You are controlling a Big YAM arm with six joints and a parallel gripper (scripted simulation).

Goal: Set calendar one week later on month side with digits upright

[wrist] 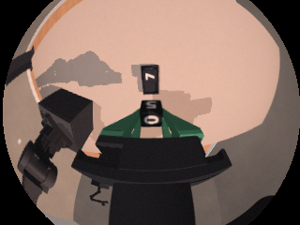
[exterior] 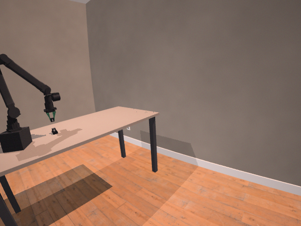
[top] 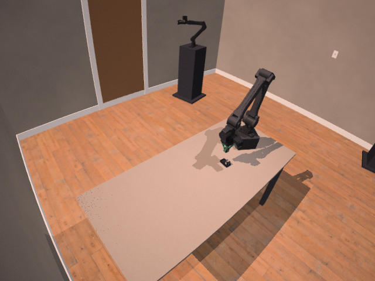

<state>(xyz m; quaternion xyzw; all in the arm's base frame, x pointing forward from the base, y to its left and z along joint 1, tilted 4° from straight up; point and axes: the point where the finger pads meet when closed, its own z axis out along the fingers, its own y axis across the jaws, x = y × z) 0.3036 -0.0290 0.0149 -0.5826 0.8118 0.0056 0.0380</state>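
The small black tray [top: 224, 165] [exterior: 55, 133] [wrist: 150, 92] lies on the table. One black cube [top: 227, 162] [exterior: 54, 130] [wrist: 149, 76] stands in it; its top shows a white 7, turned sideways in the wrist view. My gripper [top: 226, 149] [exterior: 52, 119] [wrist: 151, 112] is shut on the other black cube [wrist: 157, 112] and holds it above the table, clear of the tray and towards the robot base from it. The held cube shows a 0 on one face and, on the adjoining face, a 5 or 2. The front faces are too small to read.
The robot base [top: 247, 140] [exterior: 15, 140] [wrist: 67, 114] stands on the table [top: 169, 196] [exterior: 97, 119] [wrist: 211, 47] near the tray. The arm's shadows fall around the tray. Another arm on a pedestal [top: 190, 72] stands away from the table.
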